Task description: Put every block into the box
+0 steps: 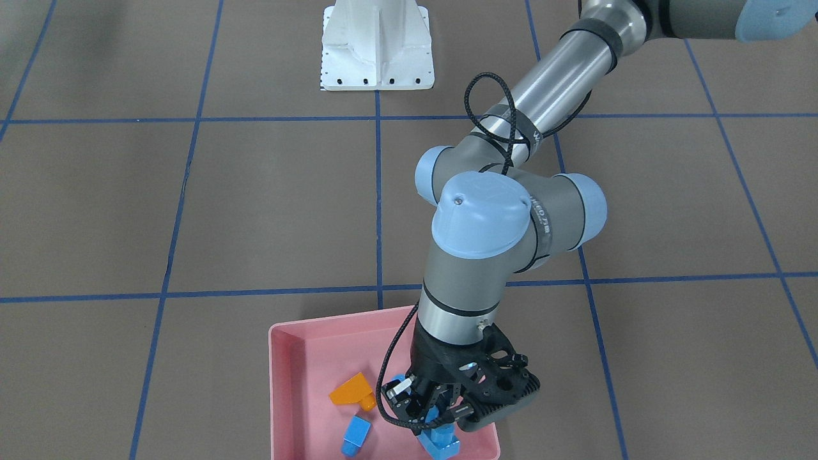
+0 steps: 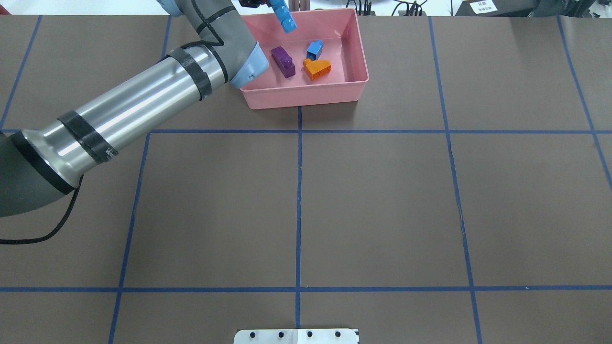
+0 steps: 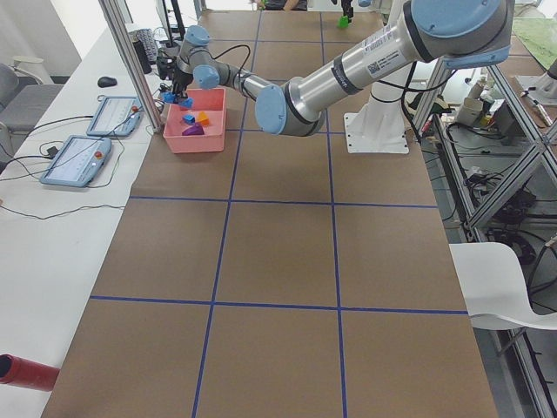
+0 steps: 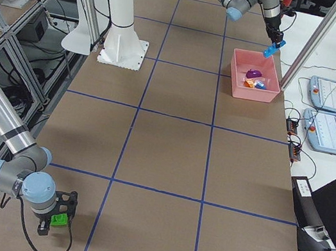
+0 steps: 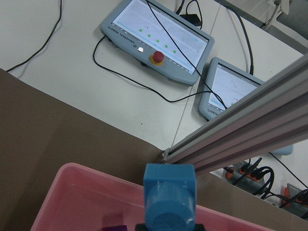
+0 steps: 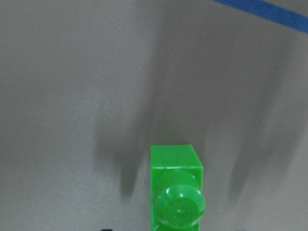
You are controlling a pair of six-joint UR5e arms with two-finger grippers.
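Legible text: "UNIVERSAL ROBOTS" on the pendant's frame.
- Black band (image 1: 542,217) on the left arm's wrist: white lettering, too small to read.
- White sticker (image 3: 381,56) on the left arm's tube: printed code and characters, blurred.
- White card (image 2: 483,6) past the table's far edge: dark print, illegible.
- Pendant screen (image 5: 163,36): green dots only, no readable characters.

The counter (image 2: 382,200) is brown, ruled into large squares by blue lines (image 2: 299,191), and the box (image 2: 306,100) is plain pink. There is an orange block (image 2: 317,69), a small blue block (image 2: 314,49), a purple block (image 2: 283,61), a long light-blue block (image 2: 285,16) and a bright green block (image 6: 174,192). The left arm (image 2: 134,107) is silver and grey with black bands and pale-blue caps (image 1: 482,214).
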